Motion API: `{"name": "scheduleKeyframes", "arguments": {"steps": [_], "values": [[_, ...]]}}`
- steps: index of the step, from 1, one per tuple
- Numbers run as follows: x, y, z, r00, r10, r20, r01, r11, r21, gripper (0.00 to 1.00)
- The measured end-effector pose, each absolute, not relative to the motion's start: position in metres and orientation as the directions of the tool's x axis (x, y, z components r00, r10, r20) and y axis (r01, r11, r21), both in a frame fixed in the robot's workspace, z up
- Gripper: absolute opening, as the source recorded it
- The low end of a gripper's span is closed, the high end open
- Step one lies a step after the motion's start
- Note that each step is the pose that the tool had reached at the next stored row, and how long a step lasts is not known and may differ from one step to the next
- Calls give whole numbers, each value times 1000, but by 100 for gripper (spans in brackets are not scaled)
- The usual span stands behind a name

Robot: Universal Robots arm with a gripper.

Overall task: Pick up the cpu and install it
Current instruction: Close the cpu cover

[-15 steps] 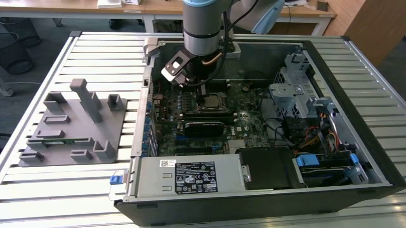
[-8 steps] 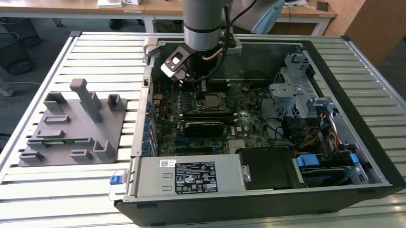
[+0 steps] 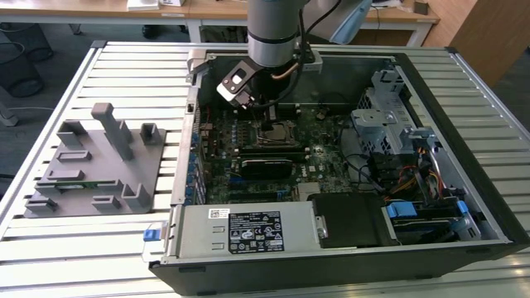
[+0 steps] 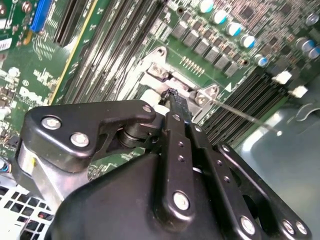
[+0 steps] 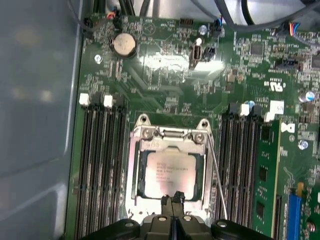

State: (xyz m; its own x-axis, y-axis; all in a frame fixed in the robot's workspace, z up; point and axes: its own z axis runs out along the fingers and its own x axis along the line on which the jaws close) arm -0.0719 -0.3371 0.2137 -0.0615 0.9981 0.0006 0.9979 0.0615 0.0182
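Note:
The cpu (image 5: 170,172) is a silver-grey square chip lying flat inside the metal socket frame (image 5: 134,170) on the green motherboard. The socket's thin lever (image 5: 217,175) stands free along one side of the frame. My gripper (image 5: 172,199) is shut with nothing between its black fingers, and its tips meet right at the chip's edge. In the second wrist view the gripper (image 4: 173,95) points down at the socket, beside the lever (image 4: 240,112). In the exterior view the gripper (image 3: 267,121) hangs inside the open computer case, just above the cpu (image 3: 280,133).
Rows of black memory slots (image 5: 100,165) flank the socket, with a green memory stick (image 5: 261,185) in one. The case holds a power supply (image 3: 244,230) and a metal drive cage (image 3: 385,124). A grey parts fixture (image 3: 91,167) sits at the exterior view's left.

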Motion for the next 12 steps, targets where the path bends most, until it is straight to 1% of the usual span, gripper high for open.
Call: {"name": "scheduleKeyframes", "arguments": {"steps": [12], "values": [[-60, -337, 214, -61, 998, 1, 998, 61, 18, 11]]}}
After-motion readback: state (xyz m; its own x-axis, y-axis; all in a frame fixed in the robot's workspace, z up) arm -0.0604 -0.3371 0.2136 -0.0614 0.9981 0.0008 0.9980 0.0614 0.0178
